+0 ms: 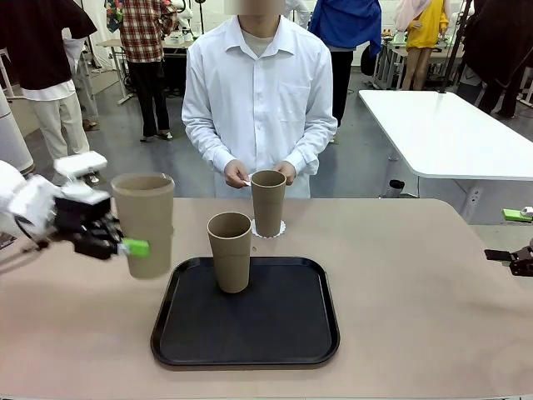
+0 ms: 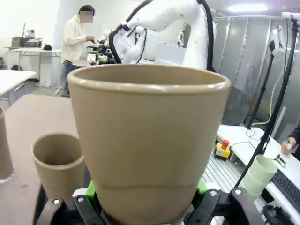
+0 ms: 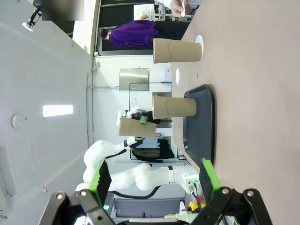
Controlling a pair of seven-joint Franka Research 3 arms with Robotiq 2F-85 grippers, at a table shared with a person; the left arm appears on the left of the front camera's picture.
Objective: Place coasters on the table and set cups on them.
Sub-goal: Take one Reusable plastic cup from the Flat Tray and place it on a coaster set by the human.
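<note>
Left arm [image 1: 37,208] reaches in level from the side — left jaws clamped low on a cup [image 1: 143,218]. Cup upright, long axis vertical, mouth up, lifted off the counter [image 1: 400,275] just left of the tray [image 1: 250,350]. Right jaws gape wide, holding nothing — at the counter's right edge.

Can't see fingers of left gripper [image 2: 146,199] behind held cup [image 2: 147,140], bar slivers of green pads [image 2: 200,186], nor the cup's base below the bottom edge. Can't see most of coaster [image 1: 280,229] under far cup [image 1: 268,200]; can't identify white scrap [image 1: 247,179] in person's hand [image 1: 236,172], too small. Losing right gripper [image 1: 512,261] past front view's right edge, jaws unreadable there.
</note>
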